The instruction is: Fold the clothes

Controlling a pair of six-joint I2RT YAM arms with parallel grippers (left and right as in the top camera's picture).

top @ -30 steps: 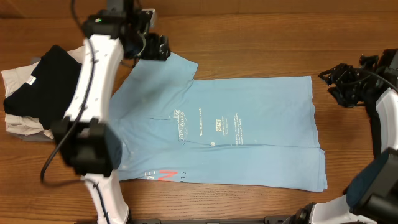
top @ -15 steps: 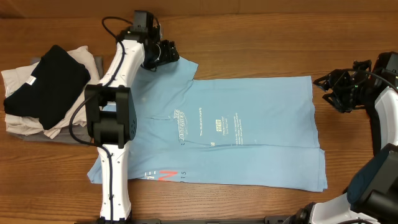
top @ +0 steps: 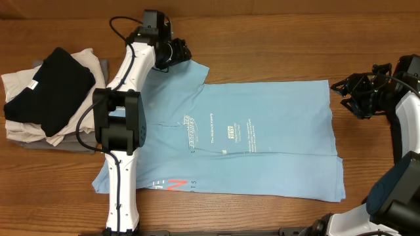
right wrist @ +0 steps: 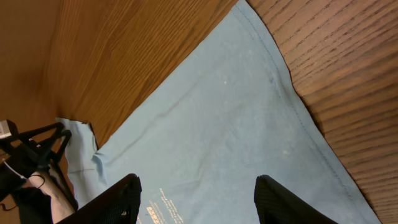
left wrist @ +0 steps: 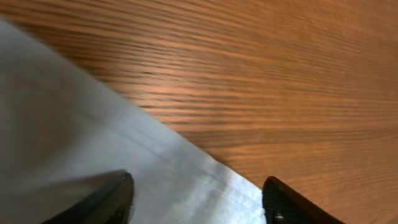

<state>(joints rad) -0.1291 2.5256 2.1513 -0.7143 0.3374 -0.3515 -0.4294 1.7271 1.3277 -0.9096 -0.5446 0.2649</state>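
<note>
We see the sky-blue T-shirt with white lettering [top: 262,137] spread flat on the wooden tabletop [top: 275,39]. Our left end effector [left wrist: 196,199] sits at its sleeve edge, fingers apart. The right end effector [right wrist: 196,199] is likewise spread, just beside the hem corner.

My wooden tabletop [top: 262,39] carries a sky-blue T-shirt [top: 262,137] spread flat. Its sleeve edge runs under my left jaws, and a hem corner lies just beside my right jaws. Well apart from my left jaws sits a pile of garments [top: 20,128], with a black garment [top: 52,85] on top.
</note>
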